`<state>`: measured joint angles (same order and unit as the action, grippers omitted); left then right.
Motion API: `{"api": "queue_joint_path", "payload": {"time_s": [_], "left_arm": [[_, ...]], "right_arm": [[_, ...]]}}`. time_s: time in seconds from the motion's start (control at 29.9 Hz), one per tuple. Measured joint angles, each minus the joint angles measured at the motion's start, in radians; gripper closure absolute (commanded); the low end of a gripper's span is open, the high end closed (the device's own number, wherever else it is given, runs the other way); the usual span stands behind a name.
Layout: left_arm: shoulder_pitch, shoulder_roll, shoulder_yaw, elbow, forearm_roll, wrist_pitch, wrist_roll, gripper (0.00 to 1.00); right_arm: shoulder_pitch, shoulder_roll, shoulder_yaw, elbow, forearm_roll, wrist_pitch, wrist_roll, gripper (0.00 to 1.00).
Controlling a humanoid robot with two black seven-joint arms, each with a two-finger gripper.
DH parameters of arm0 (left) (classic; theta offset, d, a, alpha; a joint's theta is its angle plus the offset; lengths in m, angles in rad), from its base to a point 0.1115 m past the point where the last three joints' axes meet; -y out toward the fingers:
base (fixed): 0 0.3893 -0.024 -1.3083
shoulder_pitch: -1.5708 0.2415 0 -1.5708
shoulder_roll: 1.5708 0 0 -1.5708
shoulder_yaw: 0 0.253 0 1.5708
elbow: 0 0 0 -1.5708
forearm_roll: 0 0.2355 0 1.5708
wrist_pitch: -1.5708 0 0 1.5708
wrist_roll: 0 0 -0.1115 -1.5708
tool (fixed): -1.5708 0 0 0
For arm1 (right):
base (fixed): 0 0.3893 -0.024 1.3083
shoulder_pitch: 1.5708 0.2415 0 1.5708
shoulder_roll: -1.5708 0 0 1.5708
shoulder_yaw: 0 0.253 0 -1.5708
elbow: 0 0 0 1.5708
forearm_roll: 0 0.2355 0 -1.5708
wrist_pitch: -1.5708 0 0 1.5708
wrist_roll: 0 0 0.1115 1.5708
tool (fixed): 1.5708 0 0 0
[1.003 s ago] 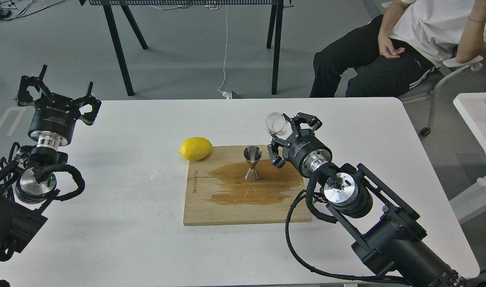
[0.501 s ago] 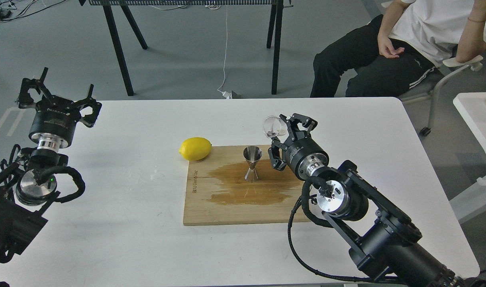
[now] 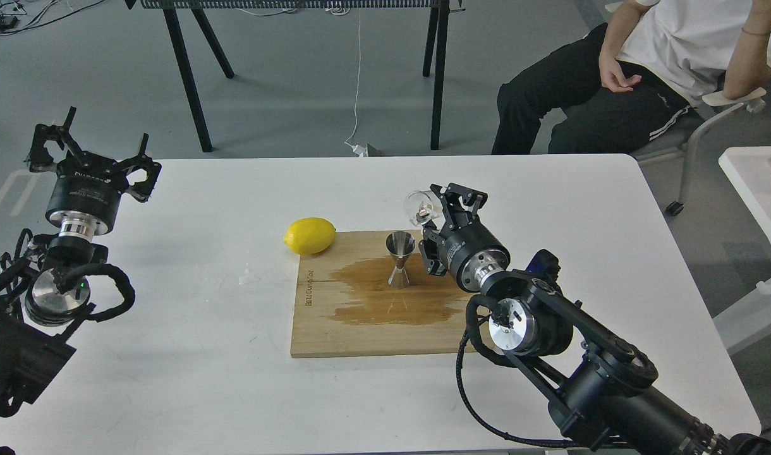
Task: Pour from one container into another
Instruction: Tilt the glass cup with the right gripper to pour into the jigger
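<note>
The steel hourglass jigger [image 3: 400, 259] stands upright on the wooden board [image 3: 360, 328], in the middle of a dark wet stain. My right gripper [image 3: 437, 207] is shut on the small clear glass cup [image 3: 418, 208], which is tipped on its side with its mouth facing left. The cup hangs just above and to the right of the jigger's mouth. My left gripper [image 3: 90, 150] is held up at the table's far left with its fingers spread, open and empty.
A yellow lemon [image 3: 309, 235] rests at the board's back left corner. A small puddle [image 3: 249, 277] lies on the white table left of the board. A seated person [image 3: 625, 76] is beyond the far right edge.
My right gripper has carried the glass cup leftward and slightly down toward the jigger, tilting it further onto its side. The left arm has hardly moved.
</note>
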<state>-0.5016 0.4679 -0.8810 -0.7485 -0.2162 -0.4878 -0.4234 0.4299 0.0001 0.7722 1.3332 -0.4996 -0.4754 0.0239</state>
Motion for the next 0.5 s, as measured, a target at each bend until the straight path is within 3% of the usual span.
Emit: {"api": "queue_joint_path", "payload": {"time_s": [0.5], "left_arm": [[0.002, 0.0, -0.001, 0.0, 0.0, 0.0, 0.0, 0.0]], "right_arm": [[0.03, 0.0, -0.083, -0.025, -0.071, -0.013, 0.029, 0.62]]}}
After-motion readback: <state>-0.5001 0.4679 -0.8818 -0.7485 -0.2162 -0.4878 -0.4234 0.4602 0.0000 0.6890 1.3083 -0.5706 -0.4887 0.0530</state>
